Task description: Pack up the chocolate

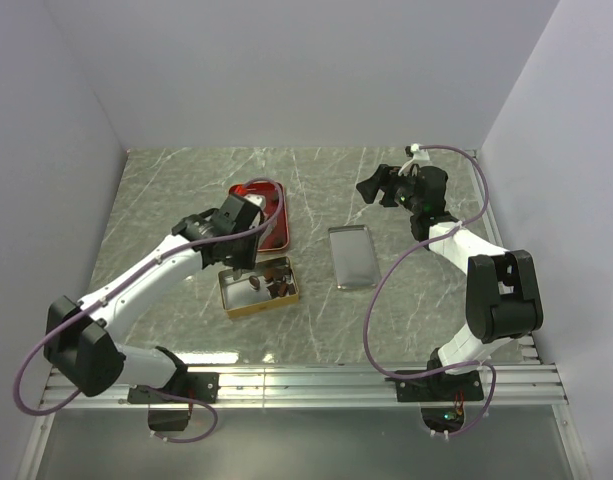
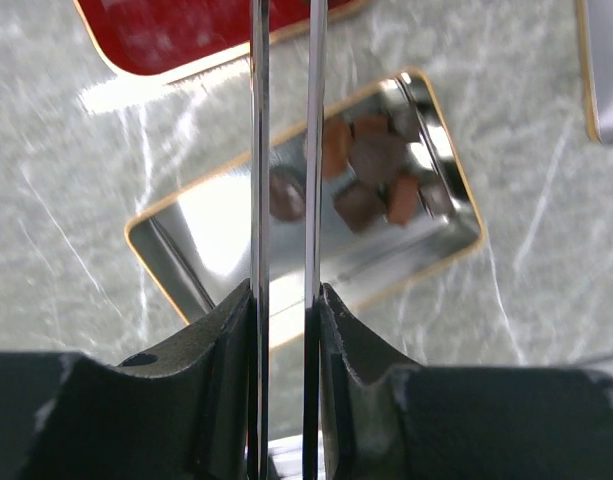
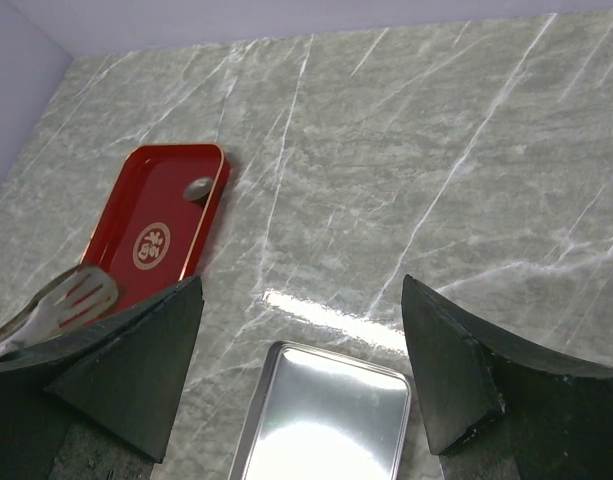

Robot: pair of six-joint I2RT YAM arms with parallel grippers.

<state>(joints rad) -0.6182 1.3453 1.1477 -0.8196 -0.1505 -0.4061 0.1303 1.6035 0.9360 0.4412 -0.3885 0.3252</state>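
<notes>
Several chocolate pieces lie in the gold tin under my left hand, which is clamped on tongs; my right hand gapes, idle. Packing looks nearly done; next I'd move the chocolate left in the red tray into the tin.

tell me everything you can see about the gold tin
The gold tin is a shallow rectangular box with rounded corners, a gold rim and a mirror-bright metal inside. It lies flat and open on the marble table, just nearer than the red tray. Several brown chocolate pieces lie toward one end; the other end is bare. The tongs hang over it.
</notes>
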